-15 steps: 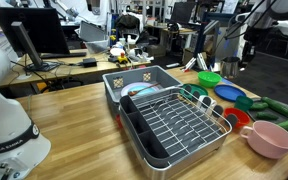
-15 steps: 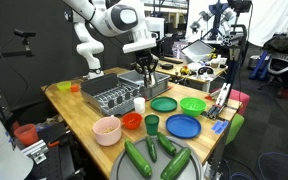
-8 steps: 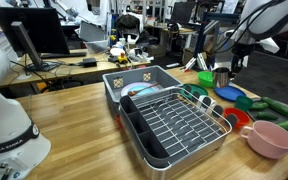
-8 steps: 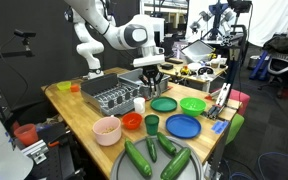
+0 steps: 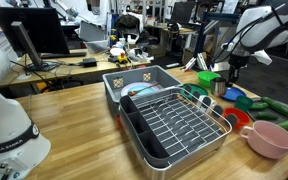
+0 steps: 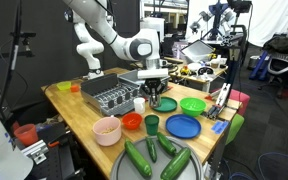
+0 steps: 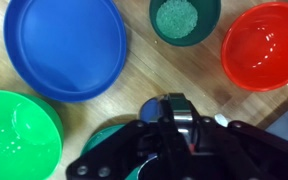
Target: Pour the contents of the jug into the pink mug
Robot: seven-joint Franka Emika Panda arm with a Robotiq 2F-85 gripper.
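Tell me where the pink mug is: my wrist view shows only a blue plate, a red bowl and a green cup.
Observer: The pink mug stands past the red bowl, on the side away from the green cup, roughly in line with both.
Operator: Anything else near the gripper?
Observer: A grey dish rack stands close beside the gripper.
Operator: Is the jug off the table?
Observer: It looks so: the metal jug hangs in the gripper, clear of the tabletop.
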